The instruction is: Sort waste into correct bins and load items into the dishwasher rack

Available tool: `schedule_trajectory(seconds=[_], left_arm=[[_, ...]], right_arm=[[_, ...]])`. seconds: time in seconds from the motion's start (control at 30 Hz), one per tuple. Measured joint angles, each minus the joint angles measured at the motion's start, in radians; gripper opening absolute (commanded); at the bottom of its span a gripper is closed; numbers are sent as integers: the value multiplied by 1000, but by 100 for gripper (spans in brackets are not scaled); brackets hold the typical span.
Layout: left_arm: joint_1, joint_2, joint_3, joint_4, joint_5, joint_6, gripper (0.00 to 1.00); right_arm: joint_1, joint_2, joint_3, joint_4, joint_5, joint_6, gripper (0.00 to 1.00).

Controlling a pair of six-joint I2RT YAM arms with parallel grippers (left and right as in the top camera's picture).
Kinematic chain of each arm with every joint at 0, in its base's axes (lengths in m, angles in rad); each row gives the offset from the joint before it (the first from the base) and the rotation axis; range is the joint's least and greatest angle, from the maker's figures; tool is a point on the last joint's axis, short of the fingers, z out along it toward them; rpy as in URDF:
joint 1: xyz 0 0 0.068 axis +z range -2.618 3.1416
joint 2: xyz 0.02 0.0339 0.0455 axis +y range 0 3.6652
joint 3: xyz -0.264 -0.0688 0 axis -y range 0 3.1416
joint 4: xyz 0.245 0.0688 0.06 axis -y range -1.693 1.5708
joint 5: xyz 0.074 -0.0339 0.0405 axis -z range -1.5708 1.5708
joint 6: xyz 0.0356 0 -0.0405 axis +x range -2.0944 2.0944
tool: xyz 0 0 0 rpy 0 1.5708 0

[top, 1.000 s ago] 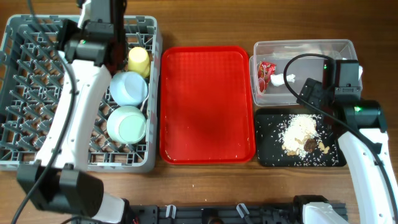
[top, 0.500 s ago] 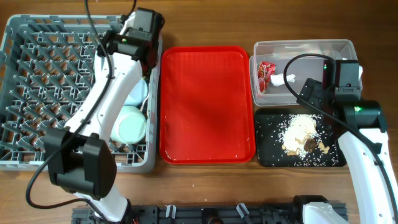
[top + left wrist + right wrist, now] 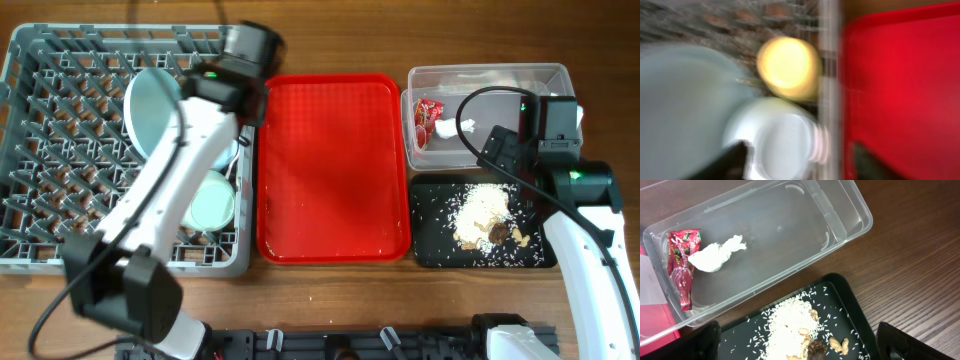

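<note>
The flat red serving tray (image 3: 330,160) lies in the middle of the wooden worktop (image 3: 320,295), and everything else is placed from it. Touching the tray's left edge stands the grey dishwasher rack (image 3: 60,150). In it, the light blue plate (image 3: 150,110) stands tilted among the pegs, left of the tray's far corner. The small yellow cup (image 3: 788,67), the light blue bowl (image 3: 775,135) and the pale green bowl (image 3: 212,205) sit in a row in the rack column nearest the tray. The left hand (image 3: 800,162) hangs over that column, just left of the tray's rim. Its view is badly blurred, but the two fingers stand well apart with nothing between them. Right of the tray's far half sits the clear tub (image 3: 840,210), with the red snack wrapper (image 3: 682,265) and the crumpled white tissue (image 3: 715,255) touching each other at the end closest to the tray. Right of the tray's near half lies the black tray (image 3: 850,305), carrying the whitish crumbs (image 3: 790,325) with brown bits. The right hand (image 3: 797,347) hovers above these two bins, its jaws spread wide and empty.
</note>
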State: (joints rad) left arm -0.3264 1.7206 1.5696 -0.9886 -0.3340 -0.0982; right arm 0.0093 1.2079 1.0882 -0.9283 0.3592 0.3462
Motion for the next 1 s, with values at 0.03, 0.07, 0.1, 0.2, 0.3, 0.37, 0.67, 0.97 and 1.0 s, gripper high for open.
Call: schedule_trajectory(seconds=[0.03, 0.07, 0.1, 0.2, 0.3, 0.37, 0.67, 0.97, 1.0], left_arm=[[53, -34, 0, -3, 159, -18, 100], [96, -59, 0, -3, 262, -32, 100], [153, -93, 0, -10, 389, -42, 100], [204, -116, 0, -14, 542, -53, 100], [216, -116, 0, -14, 592, -58, 100], [216, -116, 0, -14, 602, -58, 100], [216, -116, 0, -14, 613, -58, 100], [216, -116, 0, -15, 613, -58, 100], [216, -116, 0, -15, 613, -58, 100]], right_arm=[[0, 0, 0, 0, 0, 0, 100], [0, 0, 0, 0, 0, 0, 100], [0, 0, 0, 0, 0, 0, 100], [0, 0, 0, 0, 0, 0, 100], [0, 0, 0, 0, 0, 0, 100], [0, 0, 0, 0, 0, 0, 100], [0, 0, 0, 0, 0, 0, 100], [93, -206, 0, 0, -1, 0, 100], [121, -269, 0, -2, 0, 0, 100]])
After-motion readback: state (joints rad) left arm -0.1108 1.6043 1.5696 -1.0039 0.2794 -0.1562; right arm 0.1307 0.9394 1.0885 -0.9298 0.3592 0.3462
